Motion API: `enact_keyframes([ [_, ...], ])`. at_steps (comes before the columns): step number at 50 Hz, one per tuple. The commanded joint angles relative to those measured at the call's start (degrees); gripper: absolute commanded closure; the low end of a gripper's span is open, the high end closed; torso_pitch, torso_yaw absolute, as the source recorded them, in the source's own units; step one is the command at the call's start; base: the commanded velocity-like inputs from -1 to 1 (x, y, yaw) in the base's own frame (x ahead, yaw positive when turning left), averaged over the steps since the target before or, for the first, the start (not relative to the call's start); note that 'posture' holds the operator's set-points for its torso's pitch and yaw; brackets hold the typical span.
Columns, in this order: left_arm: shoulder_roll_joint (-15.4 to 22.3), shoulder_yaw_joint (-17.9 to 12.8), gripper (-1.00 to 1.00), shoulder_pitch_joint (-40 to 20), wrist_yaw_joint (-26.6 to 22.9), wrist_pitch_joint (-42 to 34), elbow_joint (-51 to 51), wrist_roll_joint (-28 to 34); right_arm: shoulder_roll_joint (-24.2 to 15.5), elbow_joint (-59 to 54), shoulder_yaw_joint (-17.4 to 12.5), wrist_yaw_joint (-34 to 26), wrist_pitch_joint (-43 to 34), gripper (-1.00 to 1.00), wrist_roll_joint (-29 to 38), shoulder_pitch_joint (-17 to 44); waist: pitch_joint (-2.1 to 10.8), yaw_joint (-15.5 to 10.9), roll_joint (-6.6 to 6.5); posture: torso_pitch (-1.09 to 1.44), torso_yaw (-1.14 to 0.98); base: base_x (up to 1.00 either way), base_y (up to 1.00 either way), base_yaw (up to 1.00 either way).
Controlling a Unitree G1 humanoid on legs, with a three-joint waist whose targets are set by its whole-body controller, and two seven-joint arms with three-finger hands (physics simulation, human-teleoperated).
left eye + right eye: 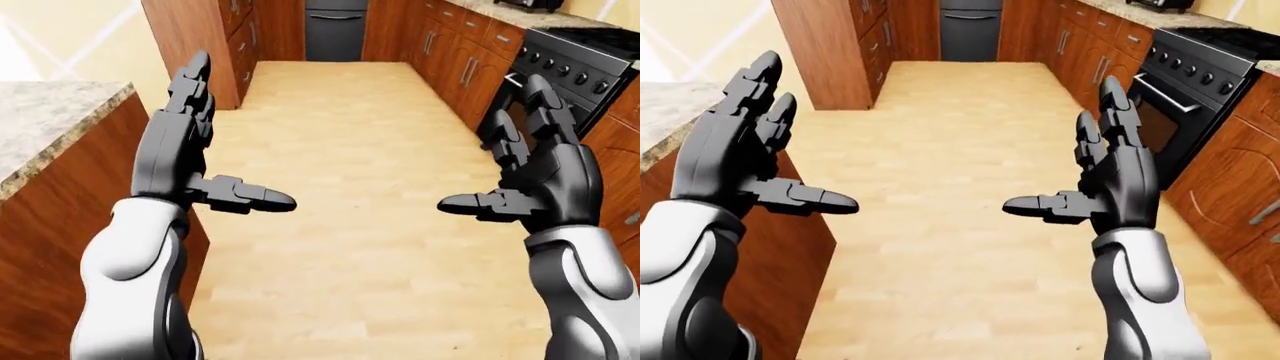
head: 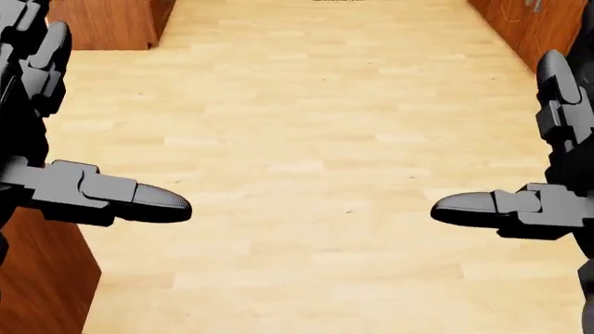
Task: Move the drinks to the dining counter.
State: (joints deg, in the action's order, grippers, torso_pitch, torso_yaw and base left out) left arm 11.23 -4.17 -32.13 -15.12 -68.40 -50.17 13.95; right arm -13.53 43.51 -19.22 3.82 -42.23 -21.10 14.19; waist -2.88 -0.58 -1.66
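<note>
Spreading wide, the fingers [image 1: 190, 79] of the left hand [image 1: 175, 146] point up the left-eye view while its thumb [image 1: 245, 196] juts sideways toward the middle; nothing lies between them, so the hand is released and empty. The right hand [image 1: 545, 176] mirrors it: two fingers stand upright, the thumb [image 1: 480, 202] reaches in toward the left hand, and the palm holds nothing. The two thumbs point at each other across a bare gap, well apart, with only the wooden floor [image 1: 360, 150] showing between them. In the head view the two thumbs, some fingers and parts of the dark palms show at the left and right edges over that same floor.

Behind each hand a white forearm [image 1: 1135, 289] runs down to the bottom edge of the eye views.

Taking the black stove [image 1: 570, 67] as the landmark: the right hand hangs just below and in line with it in the left-eye view, overlapping its oven door. Wooden cabinets [image 1: 1090, 45] run on from the stove toward the top of the view, topped by a speckled worktop. A dark appliance [image 1: 335, 30] stands at the far end of the aisle, to the left of the stove. Across the floor from the stove, at the left edge, a stone-topped counter [image 1: 50, 120] with a wooden side sits beside the left arm.

No drinks show in any view.
</note>
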Motion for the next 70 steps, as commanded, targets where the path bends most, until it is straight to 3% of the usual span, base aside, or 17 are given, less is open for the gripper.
enact_keyframes([
  [1, -0.1, 0.2, -1.0, -1.3, 0.1, 1.3, -1.9, 0.0, -0.4, 1.8, -0.8, 0.1, 2.4, -1.0, 0.0, 1.0, 1.01, 0.2, -0.3, 0.0, 0.0, 1.0, -0.04, 0.0],
  [9, -0.6, -0.7, -1.0, 0.3, 0.9, 4.9, 0.8, -0.8, -0.5, 3.5, 0.6, -0.3, 1.0, -1.0, 1.5, 1.4, 3.14, -2.6, 4.87, 0.0, 0.0, 1.0, -0.04, 0.0],
  [13, -1.1, -0.5, -1.0, 1.3, 1.6, 6.3, 1.6, -1.1, -0.2, 4.3, 0.6, -0.3, 0.2, -1.0, 1.8, 1.7, 1.07, -1.1, 6.01, 0.0, 0.0, 1.0, -0.05, 0.0],
  [21, -1.9, 0.1, -1.0, 2.9, 2.4, 8.7, 2.7, -1.5, 0.6, 2.9, 0.9, -1.6, 2.8, -1.0, 3.3, 0.4, 2.44, 0.3, 4.53, 0.0, 0.0, 1.0, -0.04, 0.0],
  [24, -2.2, 0.3, -1.0, 2.8, 2.6, 8.4, 2.3, -1.5, 0.4, 3.3, 0.6, -1.9, 2.7, -1.0, 3.5, 0.3, 3.56, -0.8, 0.58, 0.0, 0.0, 1.0, -0.05, 0.0],
  [27, -2.0, -0.2, -1.0, 3.0, 2.3, 8.3, 2.1, -1.7, 0.5, 3.2, 0.9, -2.2, 3.1, -1.0, 4.0, 0.1, -0.8, -1.1, 0.48, 0.0, 0.0, 1.0, -0.04, 0.0],
  [32, -2.3, -1.1, -1.0, 4.2, 2.8, 9.4, 1.9, -2.7, 1.1, 3.6, 1.8, -2.5, 3.0, -1.0, 5.1, 0.1, 1.09, -1.8, -1.11, 0.0, 0.0, 1.0, -0.05, 0.0],
  [36, -2.1, -1.1, -1.0, 4.6, 3.2, 9.6, 1.9, -3.2, 1.2, 3.7, 1.8, -2.9, 3.3, -1.0, 5.6, -0.2, 2.83, -2.4, -0.63, 0.0, 0.0, 1.0, -0.05, 0.0],
  [39, -2.0, -1.2, -1.0, 4.9, 3.3, 9.8, 1.8, -3.5, 1.7, 3.3, 2.1, -3.3, 4.2, -1.0, 6.3, -0.8, 3.47, -1.0, 5.16, 0.0, 0.0, 1.0, -0.04, 0.0],
  [41, -2.0, -1.4, -1.0, 5.3, 3.3, 10.1, 1.9, -3.8, 2.1, 2.7, 2.4, -3.8, 5.2, -1.0, 6.8, -1.2, -0.63, -1.0, 4.17, 0.0, 0.0, 1.0, -0.04, 0.0],
  [49, -1.7, -1.9, -1.0, 6.2, 3.4, 10.3, 1.5, -4.6, 2.8, 2.9, 3.0, -3.8, 5.3, -1.0, 7.4, -1.2, 2.29, 1.4, 5.35, 0.0, 0.0, 1.0, -0.04, 0.0],
  [54, -1.5, -2.0, -1.0, 6.3, 3.6, 10.1, 1.3, -4.9, 3.2, 2.2, 3.0, -3.9, 5.8, -1.0, 7.4, -1.1, 2.73, -0.4, -0.71, 0.0, 0.0, 1.0, -0.03, 0.0],
  [56, -1.4, -2.0, -1.0, 6.3, 3.6, 10.3, 1.5, -4.9, 3.2, 2.1, 2.7, -3.8, 5.9, -1.0, 6.9, -1.1, 0.1, -0.7, 0.02, 0.0, 0.0, 1.0, -0.04, 0.0],
  [63, -1.4, -1.7, -1.0, 6.4, 3.5, 10.2, 1.4, -4.8, 3.0, 1.7, 2.6, -4.1, 7.1, -1.0, 6.8, -2.0, 2.33, -2.4, -1.52, 0.0, 0.0, 1.0, -0.03, 0.0],
  [65, -1.5, -1.8, -1.0, 6.9, 3.5, 10.9, 1.8, -4.8, 3.1, 1.3, 2.8, -4.3, 7.8, -1.0, 7.2, -2.2, 3.06, -2.2, -0.59, 0.0, 0.0, 1.0, -0.04, 0.0],
  [67, -1.6, -1.8, -1.0, 6.9, 3.6, 10.8, 1.8, -4.8, 3.1, 2.1, 3.1, -4.1, 6.9, -1.0, 7.4, -2.1, 3.15, -1.0, 4.62, 0.0, 0.0, 1.0, -0.03, 0.0],
  [70, -1.5, -1.9, -1.0, 6.7, 3.5, 10.3, 1.5, -4.8, 3.1, 1.9, 3.0, -4.1, 6.9, -1.0, 7.6, -2.1, 0.59, 0.1, 4.7, 0.0, 0.0, 1.0, -0.03, 0.0],
])
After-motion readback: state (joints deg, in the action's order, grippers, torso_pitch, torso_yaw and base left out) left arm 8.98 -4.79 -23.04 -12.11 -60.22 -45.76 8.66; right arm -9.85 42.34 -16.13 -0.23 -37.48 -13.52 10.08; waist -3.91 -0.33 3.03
